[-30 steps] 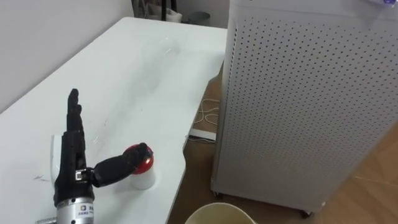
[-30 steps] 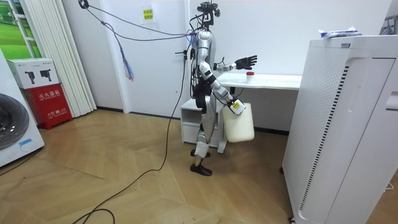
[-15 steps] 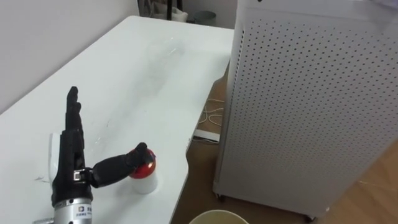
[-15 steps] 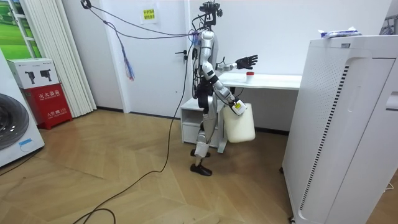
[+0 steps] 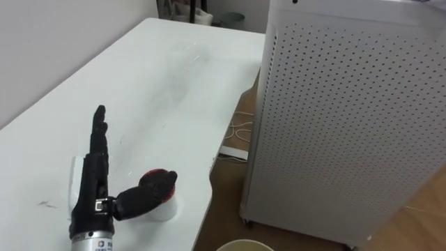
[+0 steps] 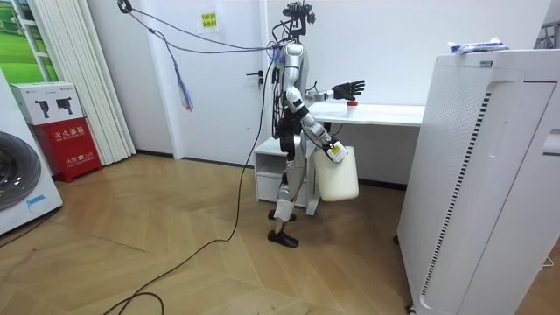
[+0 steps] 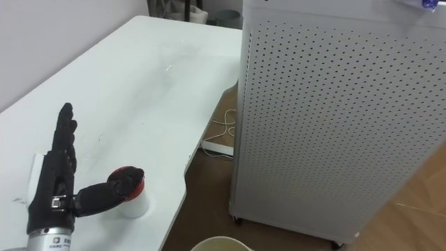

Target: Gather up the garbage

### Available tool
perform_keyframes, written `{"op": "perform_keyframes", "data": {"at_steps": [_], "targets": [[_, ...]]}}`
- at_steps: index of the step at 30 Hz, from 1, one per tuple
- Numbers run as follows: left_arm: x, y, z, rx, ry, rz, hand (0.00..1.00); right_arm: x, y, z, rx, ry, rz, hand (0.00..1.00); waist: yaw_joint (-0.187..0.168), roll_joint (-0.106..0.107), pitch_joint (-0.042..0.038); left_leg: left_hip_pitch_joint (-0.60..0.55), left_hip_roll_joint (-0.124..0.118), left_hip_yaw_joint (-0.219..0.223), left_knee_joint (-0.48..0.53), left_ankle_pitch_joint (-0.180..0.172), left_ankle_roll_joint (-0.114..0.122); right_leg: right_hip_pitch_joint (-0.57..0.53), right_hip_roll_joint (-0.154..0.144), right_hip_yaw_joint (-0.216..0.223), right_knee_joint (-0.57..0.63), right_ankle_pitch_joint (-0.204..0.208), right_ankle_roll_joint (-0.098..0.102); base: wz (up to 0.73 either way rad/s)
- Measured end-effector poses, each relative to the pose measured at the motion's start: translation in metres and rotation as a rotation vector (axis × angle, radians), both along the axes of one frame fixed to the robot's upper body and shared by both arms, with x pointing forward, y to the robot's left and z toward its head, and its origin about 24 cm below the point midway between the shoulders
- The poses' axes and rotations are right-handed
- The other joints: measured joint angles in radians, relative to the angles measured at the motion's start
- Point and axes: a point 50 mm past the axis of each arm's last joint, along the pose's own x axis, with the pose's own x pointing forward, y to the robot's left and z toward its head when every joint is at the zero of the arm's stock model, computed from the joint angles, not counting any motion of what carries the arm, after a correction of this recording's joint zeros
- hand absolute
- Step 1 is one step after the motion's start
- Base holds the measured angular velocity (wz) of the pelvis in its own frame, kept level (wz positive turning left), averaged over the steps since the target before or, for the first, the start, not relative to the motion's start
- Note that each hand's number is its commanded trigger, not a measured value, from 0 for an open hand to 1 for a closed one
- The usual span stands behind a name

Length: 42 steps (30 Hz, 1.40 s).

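Left hand (image 5: 91, 187) open, fingers straight, thumb over the red cap of the small white container (image 5: 164, 208) standing on the tabletop (image 5: 160, 84); best shift palm against the container, then curl fingers round it.

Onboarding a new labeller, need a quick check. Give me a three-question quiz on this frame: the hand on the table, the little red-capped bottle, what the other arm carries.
1. True or false: the left hand has its fingers curled round the small white plastic bottle with a red cap.
2. Where does the bottle stand? A) on the floor B) near the edge of the white table C) on a wooden shelf
3. In the room view, what hangs by the right hand at the robot's side?

Key
1. False: the fingers are straight and only the thumb reaches over the cap.
2. B.
3. A cream plastic bucket.
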Motion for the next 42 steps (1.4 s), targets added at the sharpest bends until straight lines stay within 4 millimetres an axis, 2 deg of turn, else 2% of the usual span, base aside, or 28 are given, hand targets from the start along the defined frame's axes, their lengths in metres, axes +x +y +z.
{"op": "perform_keyframes", "data": {"at_steps": [7,15,31,37,42], "targets": [[-0.001,-0.002,-0.001,-0.001,0.007,-0.011,0.0,-0.003,-0.001,-0.002,-0.003,0.008,-0.001,1.0,0.001,-0.003,0.0011,0.003,0.0,-0.002,-0.005,0.0,0.0,0.0,0.0,-0.001,0.0,0.0,0.0,0.0],[-0.003,-0.006,-0.005,0.006,0.033,-0.057,0.0,-0.007,-0.002,-0.006,-0.003,0.032,-0.006,1.0,0.003,-0.017,0.0045,0.012,0.003,-0.001,-0.021,0.0,0.0,0.001,0.004,0.001,-0.001,0.0,0.0,0.0],[-0.008,-0.005,-0.01,0.002,0.058,-0.065,0.0,-0.009,-0.002,-0.007,-0.003,0.038,-0.007,1.0,0.001,-0.017,0.0042,0.015,0.004,-0.001,-0.022,0.0,0.0,0.002,0.006,0.005,-0.005,0.0,0.0,0.0],[-0.01,-0.003,-0.016,0.005,0.085,-0.056,0.0,-0.009,-0.002,-0.007,-0.006,0.036,-0.01,1.0,0.002,-0.018,0.0042,0.032,0.006,-0.001,-0.024,0.0,0.0,0.024,0.01,0.004,-0.017,0.0,0.0,0.0],[-0.012,0.001,-0.028,0.02,0.147,-0.038,0.0,-0.009,-0.002,-0.007,-0.01,0.034,-0.015,1.0,0.001,-0.017,0.0046,0.035,0.011,0.0,-0.024,0.0,-0.001,0.03,0.015,0.003,-0.02,0.0,0.0,0.0]]}}
